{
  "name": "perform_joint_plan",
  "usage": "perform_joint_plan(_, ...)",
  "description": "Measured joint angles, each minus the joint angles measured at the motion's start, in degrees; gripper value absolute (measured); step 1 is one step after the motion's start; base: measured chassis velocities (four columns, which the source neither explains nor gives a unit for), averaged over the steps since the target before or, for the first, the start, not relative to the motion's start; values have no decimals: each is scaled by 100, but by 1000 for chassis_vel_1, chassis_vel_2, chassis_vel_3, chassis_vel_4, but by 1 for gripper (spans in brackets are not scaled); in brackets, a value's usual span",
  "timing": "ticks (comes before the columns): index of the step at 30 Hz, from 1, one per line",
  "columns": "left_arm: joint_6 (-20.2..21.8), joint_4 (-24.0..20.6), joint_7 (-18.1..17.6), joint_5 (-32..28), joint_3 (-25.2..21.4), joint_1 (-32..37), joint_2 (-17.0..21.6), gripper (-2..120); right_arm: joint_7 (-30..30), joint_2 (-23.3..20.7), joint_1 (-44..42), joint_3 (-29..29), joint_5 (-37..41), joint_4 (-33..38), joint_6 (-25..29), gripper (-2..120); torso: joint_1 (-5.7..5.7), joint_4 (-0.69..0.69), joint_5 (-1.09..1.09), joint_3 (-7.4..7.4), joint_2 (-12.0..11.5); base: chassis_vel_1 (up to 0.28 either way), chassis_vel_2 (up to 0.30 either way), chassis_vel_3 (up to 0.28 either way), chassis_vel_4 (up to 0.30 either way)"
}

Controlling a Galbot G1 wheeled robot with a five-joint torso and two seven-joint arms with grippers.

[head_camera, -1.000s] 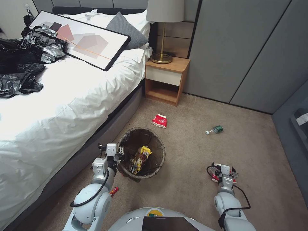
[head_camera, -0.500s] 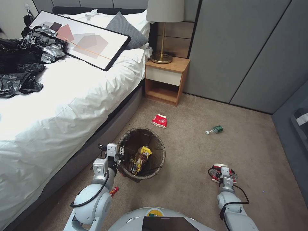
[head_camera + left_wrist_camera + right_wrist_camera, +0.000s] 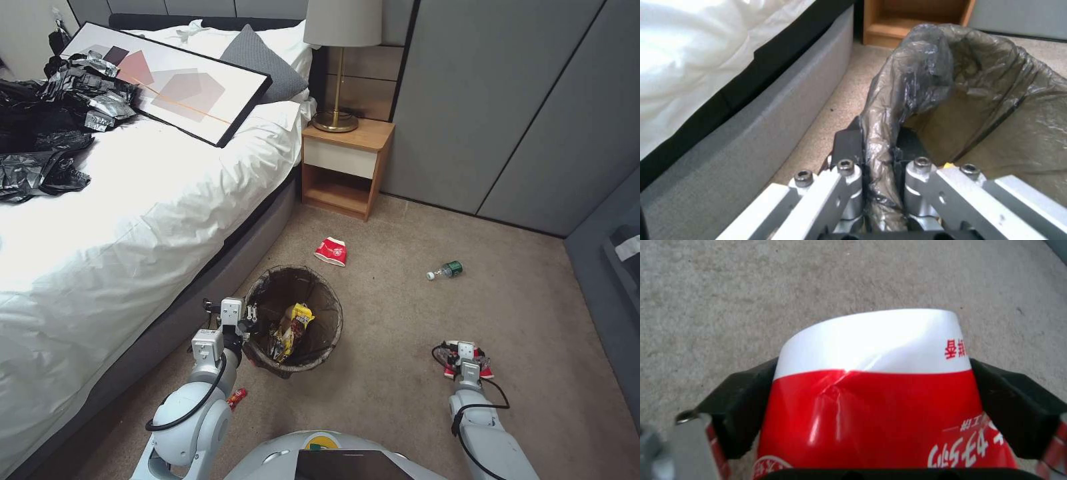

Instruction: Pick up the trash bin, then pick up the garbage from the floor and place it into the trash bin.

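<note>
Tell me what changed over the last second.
The right gripper, its fingers on either side of a red-and-white paper cup, moved down, low over the carpet. The left gripper stayed clamped on the trash bin rim; the floor litter did not move.

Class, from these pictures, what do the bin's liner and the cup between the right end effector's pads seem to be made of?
Liner: thin brownish translucent plastic film, judging by its crinkles and sheen.
Cup: probably coated paper, glossy red and white, with a sharp crease where it has dented.
</note>
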Motion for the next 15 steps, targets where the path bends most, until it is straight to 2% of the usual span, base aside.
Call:
perform_joint_plan(3, -5, 2, -2, -2, -15, 4, -3, 6, -1, -18, 221, -10, -49, -368, 90, 84, 0, 0, -2, 0, 0, 0, 0, 0, 0)
perform_joint_plan(6, -10, 2, -3, -7, -30, 5, -1, 6, 1, -15, 327, -30, -101, -582, 192, 84, 0, -2, -4, 0, 0, 0, 0, 0, 0)
perform_joint_plan(15, -15, 12, -4, -10, -32, -6, -9, 6, 20, 41, 324, -46, -155, -699, 339, 83, 0, -1, -2, -1, 0, 0, 0, 0, 0)
